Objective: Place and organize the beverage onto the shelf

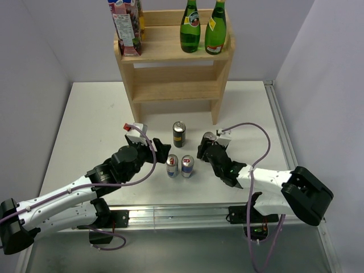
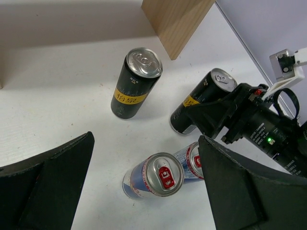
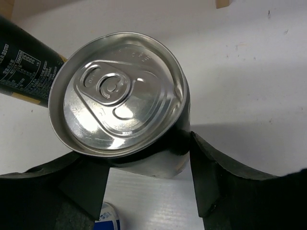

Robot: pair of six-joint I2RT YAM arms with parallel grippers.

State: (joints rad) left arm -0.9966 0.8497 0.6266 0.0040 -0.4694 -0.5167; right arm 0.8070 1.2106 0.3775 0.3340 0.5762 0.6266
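**Right gripper** (image 3: 144, 165): the fingers (image 3: 208, 179) are closed against opposite sides of a black can (image 3: 117, 96), low on its body. The can's silver lid faces the wrist camera and its tab is unopened. From overhead the right gripper (image 1: 207, 144) holds this can (image 1: 210, 136) upright, near the shelf's front right leg. The can's base rests on the table.

**Left gripper** (image 2: 146, 143): the fingers (image 2: 240, 191) are spread wide and grasp nothing. From overhead the left gripper (image 1: 164, 151) sits just left of the cans in the middle of the table.

**Cans on the table** (image 1: 96, 125):
- A second black can with a yellow band (image 1: 179, 134) stands upright, free of both grippers and left of the gripped one.
- Two blue-and-silver cans (image 1: 180, 166) stand side by side, almost touching, between the two grippers and nearer the arm bases.

**Shelf** (image 1: 173, 91): the shelf stands at the far edge of the table, against the back wall.
- The lower tier is bare wood.
- On the top tier, a juice carton (image 1: 126, 25) stands at the left end.
- Two green bottles (image 1: 203, 28) stand close together at the right end of the top tier.
- All four cans are on the table in front of the shelf.
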